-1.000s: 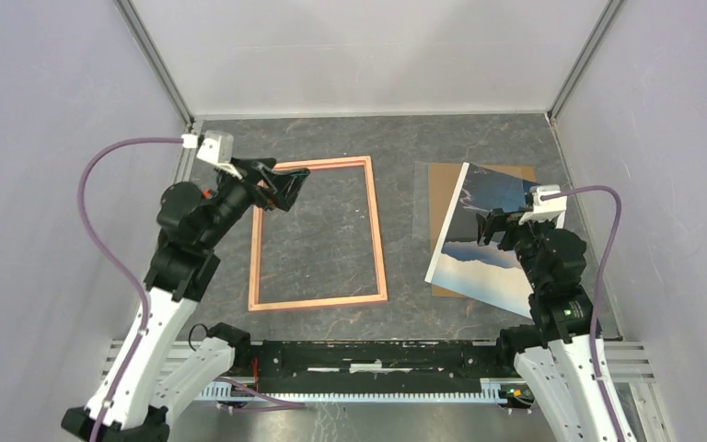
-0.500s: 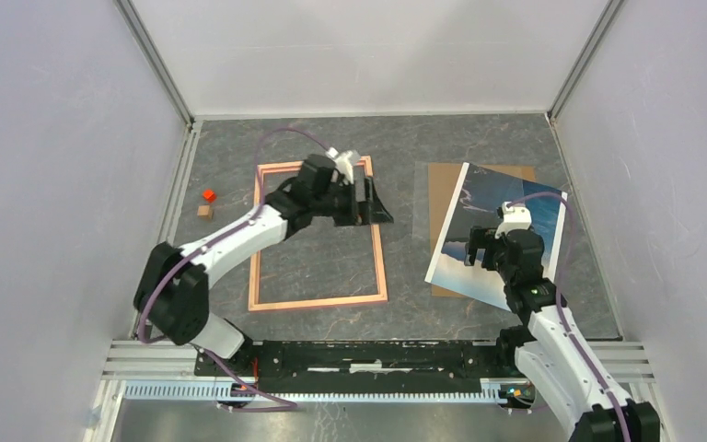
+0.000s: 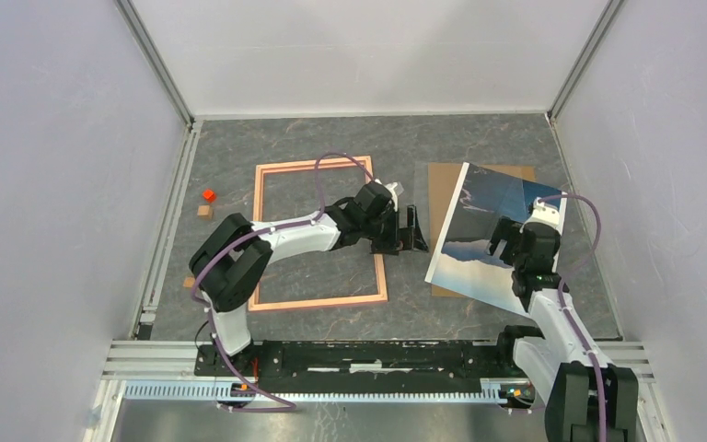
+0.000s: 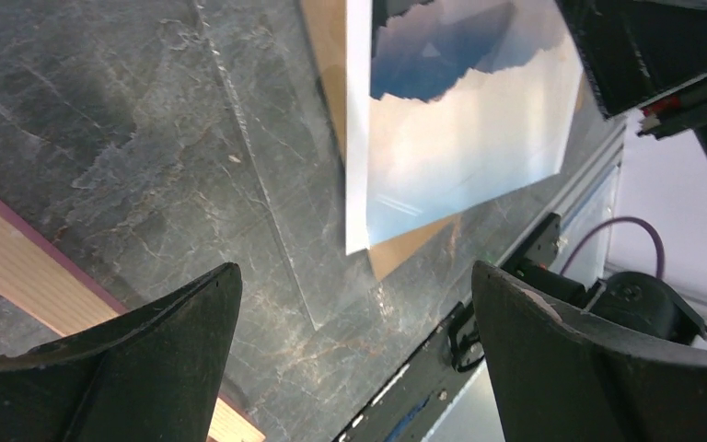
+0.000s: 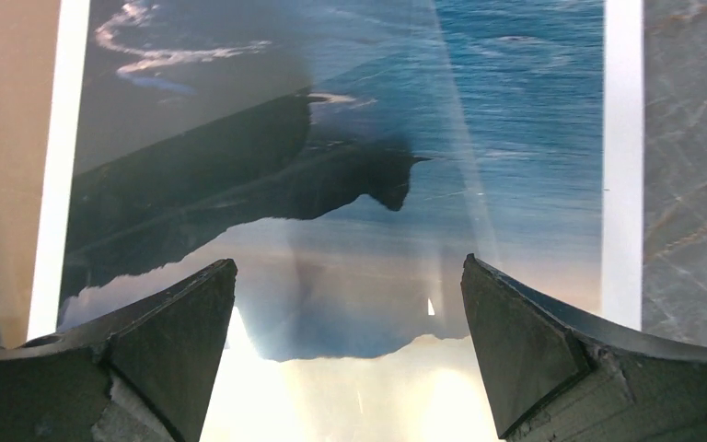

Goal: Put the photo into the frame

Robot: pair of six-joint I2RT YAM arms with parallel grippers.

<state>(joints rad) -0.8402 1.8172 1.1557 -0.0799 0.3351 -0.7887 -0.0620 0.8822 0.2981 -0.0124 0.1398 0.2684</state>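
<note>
Photo [image 3: 479, 198] lies askew on brown board [image 3: 442, 184], right of frame [image 3: 295, 165]. Left gripper [image 3: 416, 230] jaws apart between frame and photo; right gripper [image 3: 506, 247] jaws apart over photo.

The scene is lit evenly and brightly from above. A pale glare streak is seen across the photo [image 5: 331, 166].

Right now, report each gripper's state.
Left gripper: open, holding nothing.
Right gripper: open, holding nothing, above the glossy rectangular landscape photo.
</note>
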